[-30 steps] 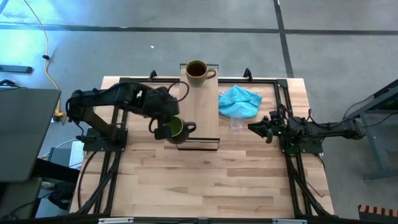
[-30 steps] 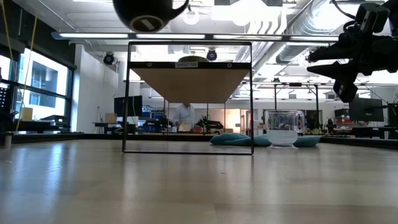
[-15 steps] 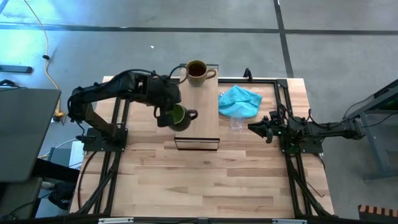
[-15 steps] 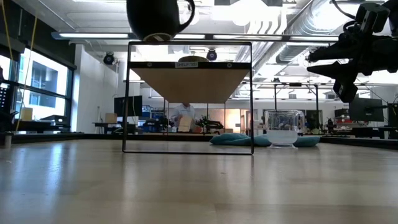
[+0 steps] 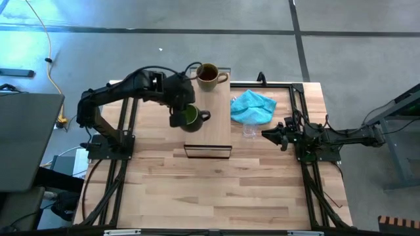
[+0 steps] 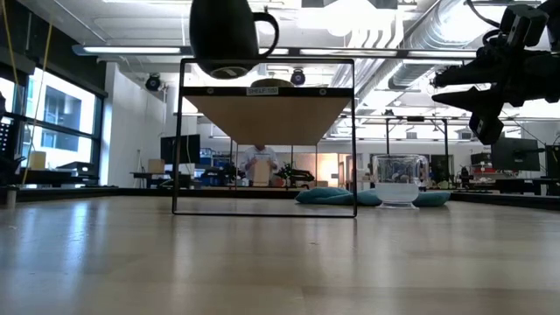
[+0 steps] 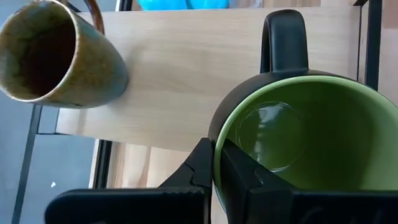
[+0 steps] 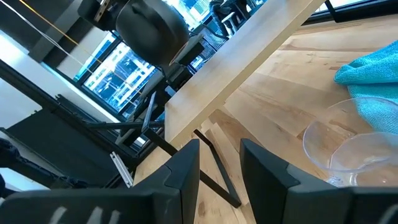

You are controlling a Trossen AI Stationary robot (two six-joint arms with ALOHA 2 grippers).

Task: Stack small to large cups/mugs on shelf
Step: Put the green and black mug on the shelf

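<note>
Fingers of my left gripper [image 7: 214, 171] pinch the rim of the green mug [image 5: 189, 117], one inside and one outside, holding it in the air over the shelf [image 5: 213, 118]. My left wrist view shows its green inside and the brown mug [image 7: 53, 56] at the shelf's far end, while the low view shows the dark underside hanging above the frame. My right gripper [image 5: 266, 135] waits with fingers apart near the glass cup [image 5: 250, 131] and turquoise cloth [image 5: 252, 106].
</note>
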